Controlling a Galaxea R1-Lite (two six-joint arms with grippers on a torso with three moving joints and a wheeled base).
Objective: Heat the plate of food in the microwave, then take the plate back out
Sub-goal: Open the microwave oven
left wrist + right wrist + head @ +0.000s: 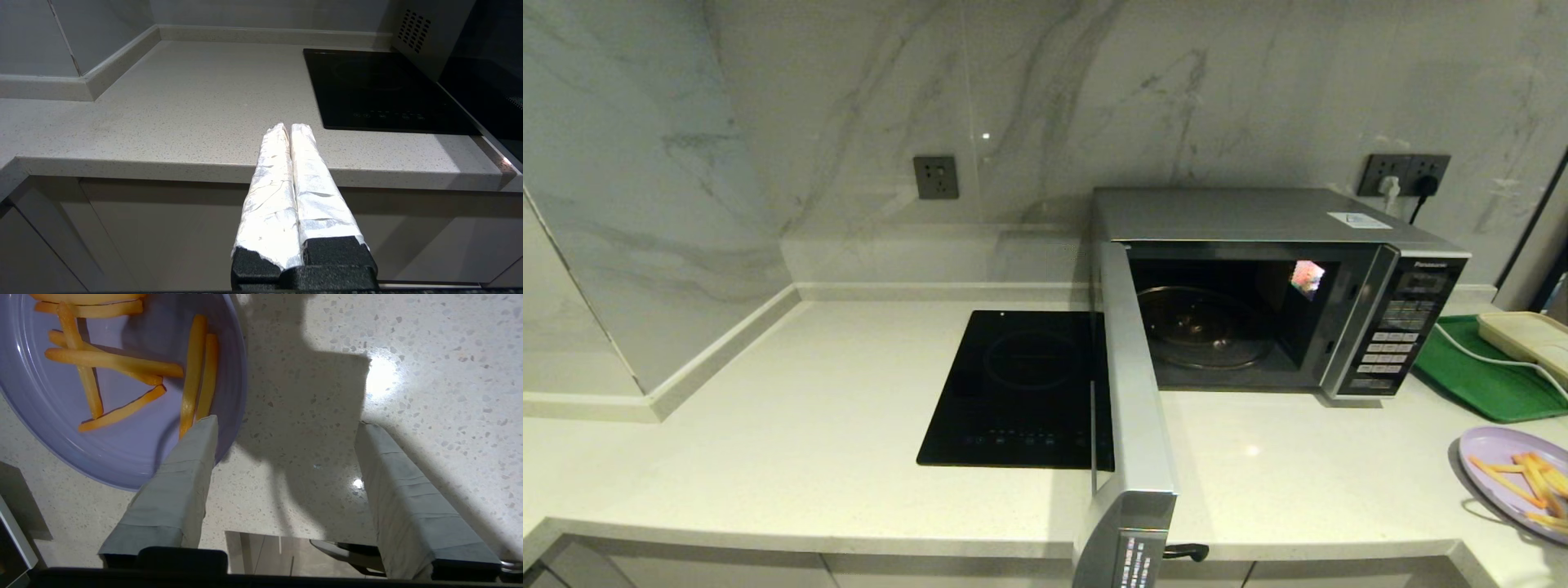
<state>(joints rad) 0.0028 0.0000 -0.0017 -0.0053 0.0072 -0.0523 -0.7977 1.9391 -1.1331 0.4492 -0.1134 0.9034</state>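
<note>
The silver microwave [1258,214] stands at the back right of the counter. Its door [1135,408] is swung fully open toward me, and the glass turntable [1205,327] inside is bare. The lilac plate [1494,453] with orange fries [1535,478] rests on the counter at the far right, in front of the microwave. My right gripper [286,424] hovers open just above the counter beside the plate [122,453], one finger overlapping its rim. My left gripper [291,126] is shut and empty, held well above counter height in front of the counter edge.
A flat black induction hob [1021,388] lies left of the open door, which juts past the counter's front edge. A green tray [1486,380] holding a cream box [1527,336] with a white cable sits right of the microwave. Neither arm shows in the head view.
</note>
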